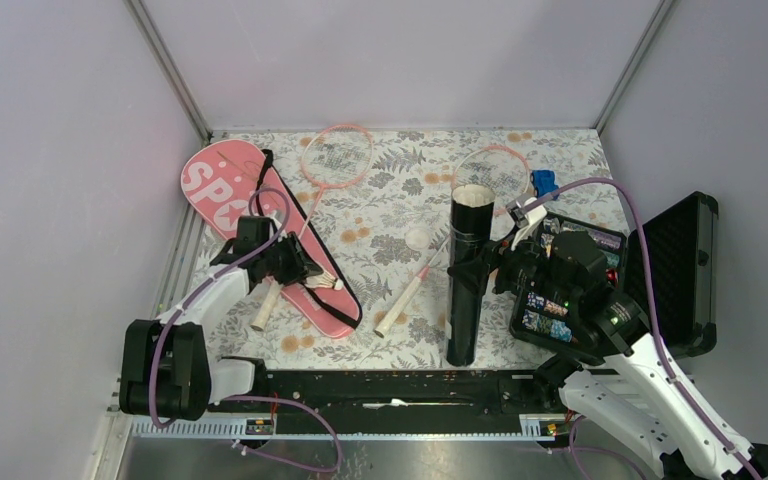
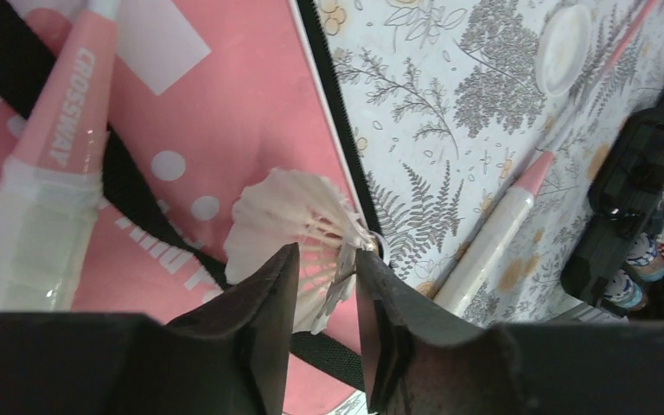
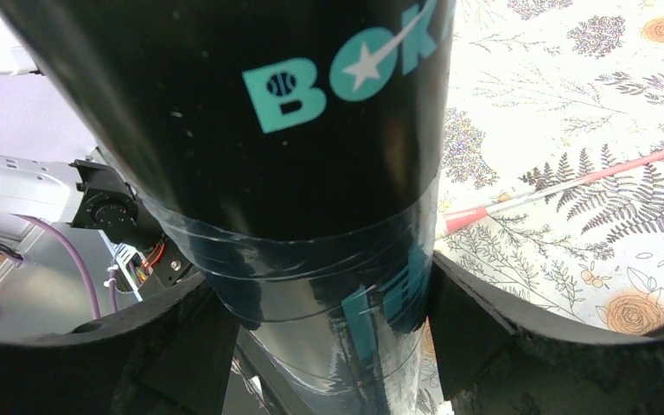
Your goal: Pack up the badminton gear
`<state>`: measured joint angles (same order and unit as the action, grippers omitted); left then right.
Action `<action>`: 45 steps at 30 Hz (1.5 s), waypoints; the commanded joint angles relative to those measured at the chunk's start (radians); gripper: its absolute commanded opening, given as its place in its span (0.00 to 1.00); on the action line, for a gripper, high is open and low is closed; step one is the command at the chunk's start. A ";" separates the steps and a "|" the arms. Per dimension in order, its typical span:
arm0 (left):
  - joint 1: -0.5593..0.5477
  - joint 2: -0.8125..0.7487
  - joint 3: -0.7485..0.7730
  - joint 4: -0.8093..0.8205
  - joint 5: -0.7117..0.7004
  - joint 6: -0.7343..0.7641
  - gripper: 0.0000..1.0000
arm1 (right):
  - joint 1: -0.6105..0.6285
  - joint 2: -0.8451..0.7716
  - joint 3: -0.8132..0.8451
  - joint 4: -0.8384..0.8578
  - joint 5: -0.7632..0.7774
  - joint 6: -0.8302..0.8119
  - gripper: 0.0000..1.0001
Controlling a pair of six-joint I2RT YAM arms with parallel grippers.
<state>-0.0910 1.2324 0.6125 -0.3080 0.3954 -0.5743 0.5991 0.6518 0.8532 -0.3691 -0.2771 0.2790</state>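
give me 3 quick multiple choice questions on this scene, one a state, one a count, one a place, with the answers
1. What state is the right gripper in?
A) open and empty
B) shut on a racket handle
C) shut on the black tube

2. How many rackets are out?
A) one
B) two
C) three

3. Where is the shuttlecock that sits between the fingers of the left gripper?
A) over the pink bag
B) inside the black tube
C) on a racket's strings

Answers:
1 C: the right wrist view shows both fingers pressed against the tube's sides.
2 B: the top view shows one racket lying across the bag and one on the table beside the tube.
3 A: in the left wrist view the feathers show against the bag's pink surface, near its edge.
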 commanded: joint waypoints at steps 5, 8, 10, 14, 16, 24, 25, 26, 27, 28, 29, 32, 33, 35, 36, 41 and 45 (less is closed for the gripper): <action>-0.001 -0.051 0.069 0.031 0.148 0.000 0.11 | -0.004 0.005 0.041 0.047 0.012 -0.052 0.34; -0.001 -0.102 0.125 -0.002 0.175 -0.016 0.00 | -0.004 0.039 0.074 0.008 0.010 -0.106 0.34; -0.001 -0.138 0.174 -0.043 0.182 -0.014 0.00 | -0.004 0.063 0.097 0.001 -0.014 -0.168 0.34; -0.002 -0.208 0.306 -0.162 0.159 0.031 0.00 | -0.005 0.102 0.156 0.005 -0.027 -0.310 0.34; -0.005 -0.242 0.375 -0.215 0.143 0.051 0.00 | -0.004 0.148 0.216 -0.051 -0.021 -0.381 0.34; -0.068 -0.366 0.603 -0.233 0.163 0.060 0.00 | 0.073 0.301 0.332 -0.094 0.010 -0.562 0.33; -0.080 -0.372 0.627 -0.233 0.166 0.059 0.00 | 0.119 0.316 0.336 -0.092 0.047 -0.617 0.33; -0.092 -0.375 0.653 -0.233 0.173 0.061 0.00 | 0.158 0.332 0.339 -0.094 0.082 -0.660 0.33; -0.101 -0.378 0.677 -0.233 0.182 0.062 0.00 | 0.189 0.349 0.344 -0.098 0.110 -0.691 0.33; -0.109 -0.383 0.699 -0.233 0.191 0.064 0.00 | 0.210 0.367 0.349 -0.103 0.134 -0.714 0.33; -0.113 -0.386 0.720 -0.233 0.203 0.068 0.00 | 0.225 0.380 0.355 -0.103 0.159 -0.727 0.33; -0.121 -0.405 0.764 -0.232 0.234 0.066 0.00 | 0.260 0.411 0.359 -0.093 0.218 -0.751 0.32; -0.123 -0.413 0.773 -0.232 0.244 0.058 0.00 | 0.271 0.420 0.360 -0.092 0.228 -0.756 0.31; -0.127 -0.432 0.773 -0.207 0.277 0.020 0.00 | 0.287 0.443 0.372 -0.090 0.240 -0.760 0.31; -0.128 -0.441 0.765 -0.179 0.295 -0.003 0.00 | 0.295 0.450 0.377 -0.088 0.244 -0.761 0.31; -0.131 -0.471 0.722 -0.071 0.336 -0.084 0.00 | 0.337 0.470 0.392 -0.054 0.262 -0.761 0.31; -0.144 -0.476 0.693 -0.029 0.349 -0.142 0.00 | 0.364 0.492 0.421 -0.055 0.294 -0.746 0.31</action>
<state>-0.2226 0.7570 1.3334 -0.4400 0.6964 -0.6376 0.9348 1.1332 1.1992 -0.4919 -0.0414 -0.4530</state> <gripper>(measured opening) 0.010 0.764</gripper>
